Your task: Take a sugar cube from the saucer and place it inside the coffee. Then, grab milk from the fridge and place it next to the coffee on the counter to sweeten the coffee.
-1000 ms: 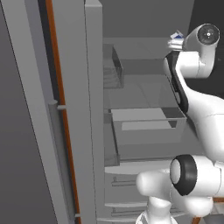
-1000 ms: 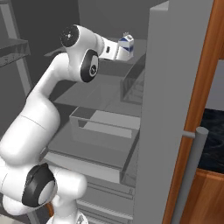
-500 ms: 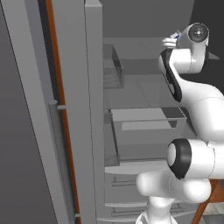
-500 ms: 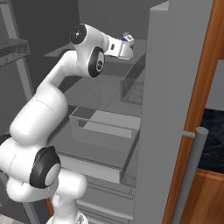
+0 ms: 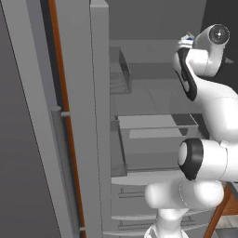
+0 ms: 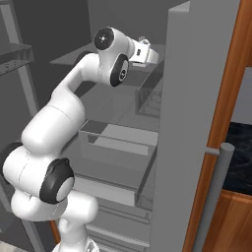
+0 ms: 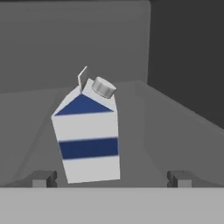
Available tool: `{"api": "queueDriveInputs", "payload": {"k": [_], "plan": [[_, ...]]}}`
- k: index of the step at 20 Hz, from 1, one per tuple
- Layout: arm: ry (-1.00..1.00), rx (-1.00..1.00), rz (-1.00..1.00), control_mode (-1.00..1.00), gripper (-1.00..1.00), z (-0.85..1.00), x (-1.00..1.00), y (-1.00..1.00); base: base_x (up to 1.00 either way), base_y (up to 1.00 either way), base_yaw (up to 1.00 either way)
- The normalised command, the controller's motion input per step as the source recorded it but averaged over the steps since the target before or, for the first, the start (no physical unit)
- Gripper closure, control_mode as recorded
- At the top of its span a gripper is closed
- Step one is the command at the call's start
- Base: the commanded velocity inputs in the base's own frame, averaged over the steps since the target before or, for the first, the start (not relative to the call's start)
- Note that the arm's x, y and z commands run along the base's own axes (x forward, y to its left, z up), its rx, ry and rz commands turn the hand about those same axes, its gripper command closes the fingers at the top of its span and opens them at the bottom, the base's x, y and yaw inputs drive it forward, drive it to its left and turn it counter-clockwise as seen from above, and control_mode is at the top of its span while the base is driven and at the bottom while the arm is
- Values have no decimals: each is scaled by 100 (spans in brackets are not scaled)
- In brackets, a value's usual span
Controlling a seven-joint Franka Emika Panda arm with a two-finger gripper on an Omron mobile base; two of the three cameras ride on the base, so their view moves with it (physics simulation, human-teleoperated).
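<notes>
The milk (image 7: 87, 135), a white gable-top carton with dark blue bands and a grey cap, stands on a grey shelf inside the fridge (image 5: 153, 97). In the hand view it is straight ahead and slightly tilted. My gripper (image 7: 110, 179) is open. One fingertip (image 7: 41, 178) is just off to the carton's left and the other well off to its right, and neither touches it. A sliver of the carton's top (image 5: 188, 38) peeks out beside my wrist in the left base view. The sugar cube, saucer and coffee are out of view.
The open fridge door (image 6: 197, 123) stands close on the right of my arm, with door bins behind it. A clear drawer (image 6: 118, 147) juts out below the shelf. A strip of black marble counter (image 6: 241, 147) lies past the door over wooden cabinets.
My arm has stretched deeper into the upper fridge shelf, bringing the hand closer to the milk carton. The jaws have stayed open.
</notes>
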Motion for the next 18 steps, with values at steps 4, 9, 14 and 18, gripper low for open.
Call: {"api": "queueDriveInputs", "payload": {"k": [4,9,14,18], "plan": [[0,0,2,-100,-100,0,11,0,0,0,0],[0,0,0,-100,-100,0,12,5,0,0,0],[0,0,0,-100,-100,0,14,9,0,0,0],[0,0,0,-100,-100,0,20,4,0,0,0]]}}
